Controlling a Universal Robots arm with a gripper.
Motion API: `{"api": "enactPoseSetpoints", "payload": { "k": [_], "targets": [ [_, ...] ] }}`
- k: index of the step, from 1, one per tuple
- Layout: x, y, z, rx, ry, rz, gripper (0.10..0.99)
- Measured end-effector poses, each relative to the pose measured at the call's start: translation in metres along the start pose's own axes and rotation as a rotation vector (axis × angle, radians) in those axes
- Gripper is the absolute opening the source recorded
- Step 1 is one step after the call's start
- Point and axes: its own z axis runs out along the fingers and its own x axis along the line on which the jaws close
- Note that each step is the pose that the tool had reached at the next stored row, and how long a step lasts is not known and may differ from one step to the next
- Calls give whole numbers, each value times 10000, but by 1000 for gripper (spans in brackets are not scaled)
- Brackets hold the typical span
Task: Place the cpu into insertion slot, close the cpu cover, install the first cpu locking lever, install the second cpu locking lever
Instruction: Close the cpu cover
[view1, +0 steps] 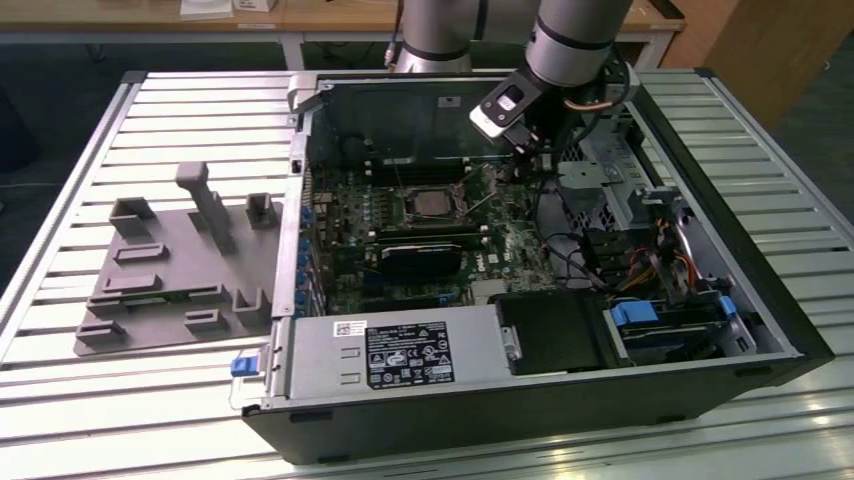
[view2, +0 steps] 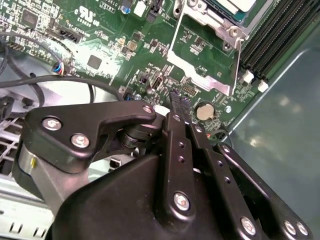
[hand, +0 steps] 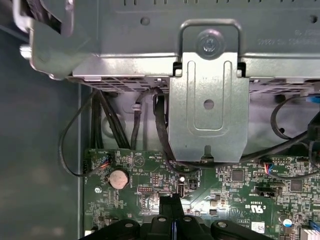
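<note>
- Gripper (view2: 179, 102): its fingers are pressed together with nothing visible between them. In both wrist views the tips hang low over the green motherboard (view2: 115, 50), just beside the coin battery (view2: 204, 111).
- The cpu (view2: 239, 5) appears to lie already in the insertion slot (view2: 225, 25), its pale top showing. The cpu cover (view2: 200, 75) is swung open, with bare board showing through its window.
- Scraping risk: the tips are close to small board parts and the battery holder. A low or sideways move could knock a component or pop the cell out.
- Cover risk: a push on one rail only, or at a slant, could twist the thin frame on its hinge. It could also come down hard and shift the chip on the socket contacts.
- Snag risk: black cables (view2: 50, 82) run right beside the gripper's linkage, so a swing toward them could catch and drag one.
- Clearance risk: the memory slots (view2: 280, 35) sit just beside the socket, and the drive-cage bracket (hand: 208, 105) stands near the arm. Either could be struck on a wide approach.
</note>
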Motion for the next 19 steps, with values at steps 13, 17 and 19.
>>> {"api": "enactPoseSetpoints", "payload": {
  "k": [13,17,19],
  "targets": [
    [-2,-26,28,3,59,-27,102],
    [-2,-68,42,-77,122,-52,102],
    [1,-74,43,-79,123,-53,102]
  ]
}}
